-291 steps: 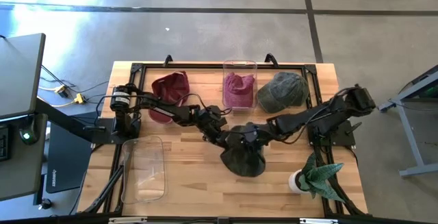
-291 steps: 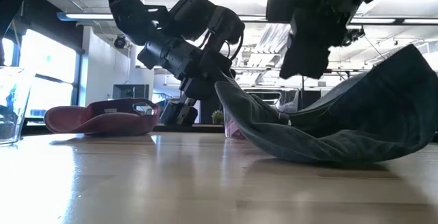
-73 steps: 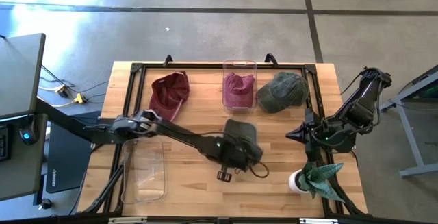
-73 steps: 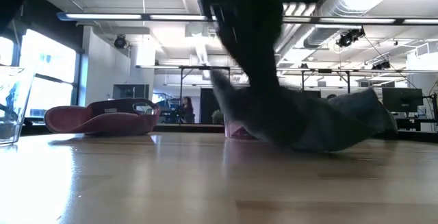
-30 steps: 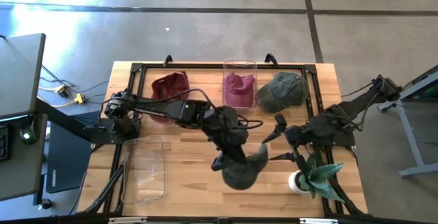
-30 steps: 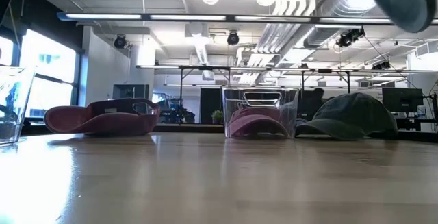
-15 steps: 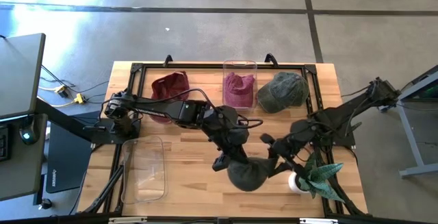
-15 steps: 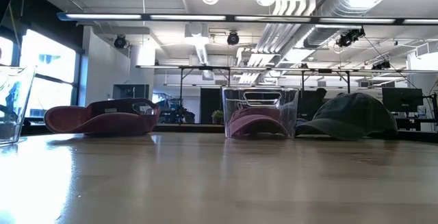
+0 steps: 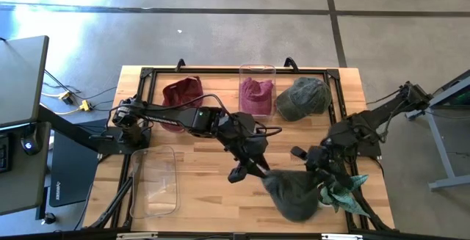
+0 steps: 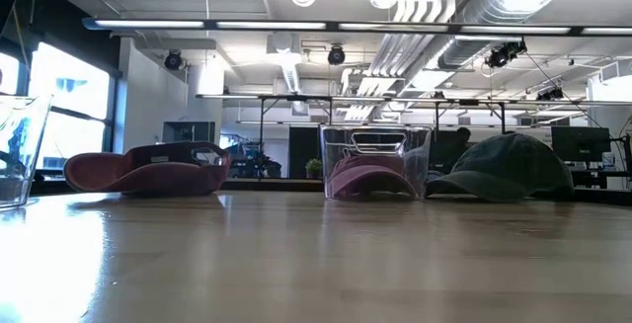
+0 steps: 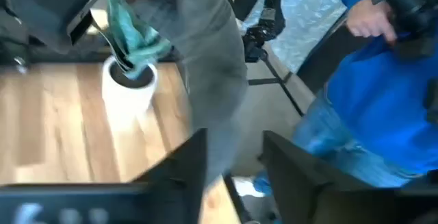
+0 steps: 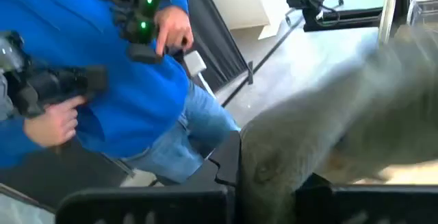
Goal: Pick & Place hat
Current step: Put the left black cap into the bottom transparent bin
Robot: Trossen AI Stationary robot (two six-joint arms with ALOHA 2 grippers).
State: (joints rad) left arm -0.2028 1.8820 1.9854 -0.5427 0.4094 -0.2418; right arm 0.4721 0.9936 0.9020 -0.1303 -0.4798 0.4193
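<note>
Near the front right corner, the dark hat (image 9: 292, 193) has passed to the closed right gripper (image 9: 312, 168); left gripper (image 9: 258, 168) has let go, parted.

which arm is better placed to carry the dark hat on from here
Right. The right gripper is shut on the dark hat near the plant pot, while the left gripper has opened beside it and no longer grips the cloth.

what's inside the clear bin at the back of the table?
A maroon cap sits inside the clear bin; the low view shows its crown through the wall. Whatever lies under the cap is covered.
</note>
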